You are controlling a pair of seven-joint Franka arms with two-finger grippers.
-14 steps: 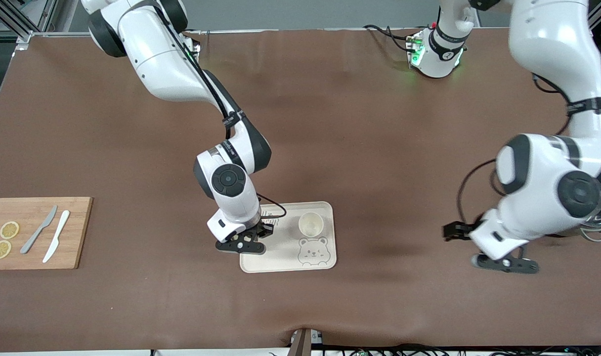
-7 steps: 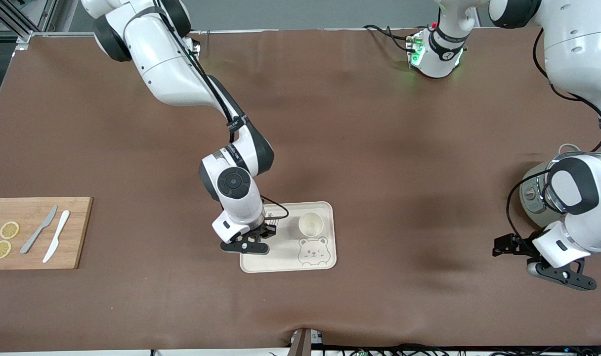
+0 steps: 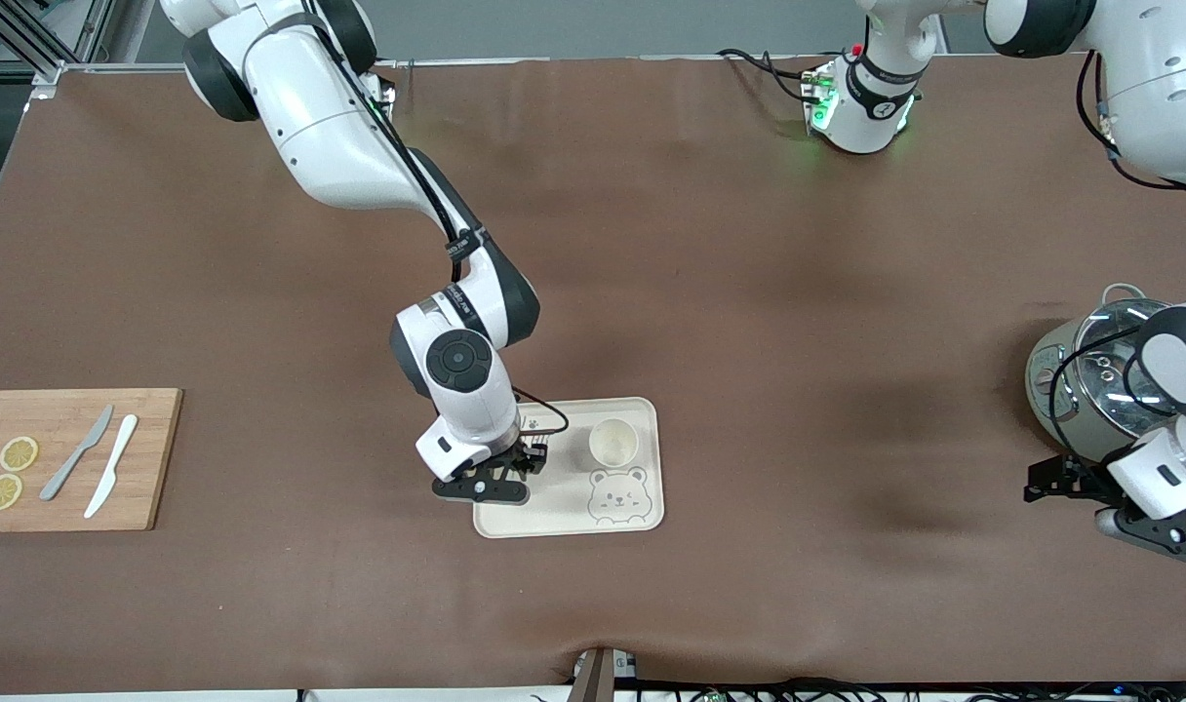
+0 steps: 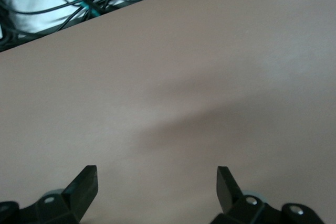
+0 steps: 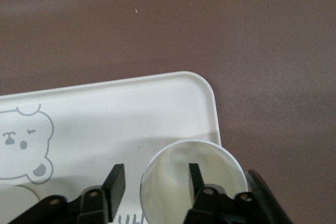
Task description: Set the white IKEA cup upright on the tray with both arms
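Note:
The white cup stands upright on the cream bear tray, in the corner farther from the front camera. My right gripper is open and empty over the tray, beside the cup toward the right arm's end. In the right wrist view the cup sits on the tray below the open right gripper, and one fingertip overlaps the cup's mouth. My left gripper is open and empty over bare table near the left arm's end; the left wrist view shows the left gripper over brown mat only.
A silver cooker with a glass lid stands beside the left gripper at the left arm's end. A wooden cutting board with two lemon slices, a grey knife and a white knife lies at the right arm's end.
The left arm has swung away toward its end of the table, uncovering the silver cooker. The right gripper has stayed over the tray beside the cup. The cup has not moved.

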